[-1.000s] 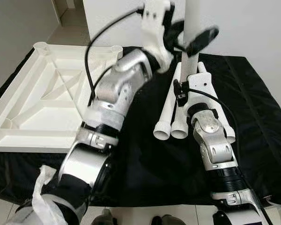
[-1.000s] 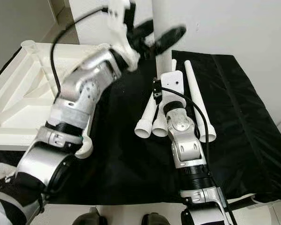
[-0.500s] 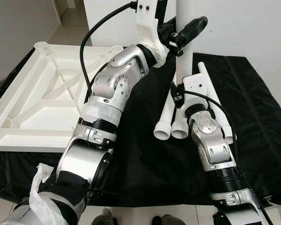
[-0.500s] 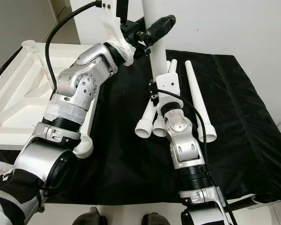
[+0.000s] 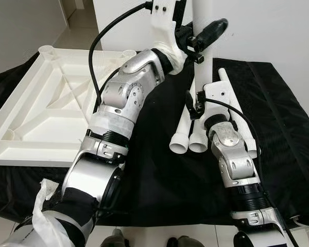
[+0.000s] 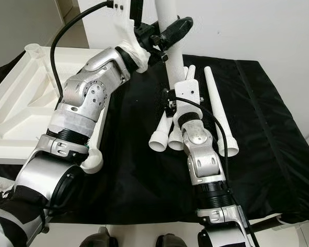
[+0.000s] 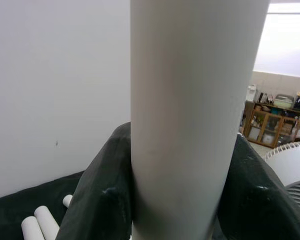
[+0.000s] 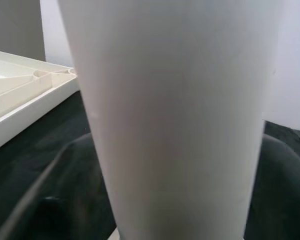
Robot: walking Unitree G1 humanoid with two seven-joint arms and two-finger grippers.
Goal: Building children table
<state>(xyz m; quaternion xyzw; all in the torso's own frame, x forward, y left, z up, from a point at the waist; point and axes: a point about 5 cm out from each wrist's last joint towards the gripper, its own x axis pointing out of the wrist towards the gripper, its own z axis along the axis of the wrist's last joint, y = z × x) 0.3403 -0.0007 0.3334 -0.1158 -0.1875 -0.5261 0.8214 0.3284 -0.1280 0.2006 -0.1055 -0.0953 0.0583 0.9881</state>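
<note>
A white table leg (image 5: 202, 56) stands upright over the black cloth. My left gripper (image 5: 200, 35) is raised high and shut on the leg's upper part, and its black fingers (image 7: 100, 200) press the leg (image 7: 190, 125) from both sides. Lower down, my right gripper (image 5: 198, 93) is open around the same leg (image 8: 175, 125), and a dark finger (image 8: 55, 200) lies beside it. The white tabletop (image 5: 46, 103) lies upside down at the left, its ribs and corner sockets facing up.
Three more white legs (image 5: 188, 128) lie side by side on the black cloth (image 5: 283, 134), right behind my right arm. A white wall (image 5: 268, 25) stands close behind. The cloth's front edge and tiled floor lie just below my arms.
My left arm, blurred and swinging a second ago, has settled with its fingers closed around the leg. The right arm and the leg have barely moved.
</note>
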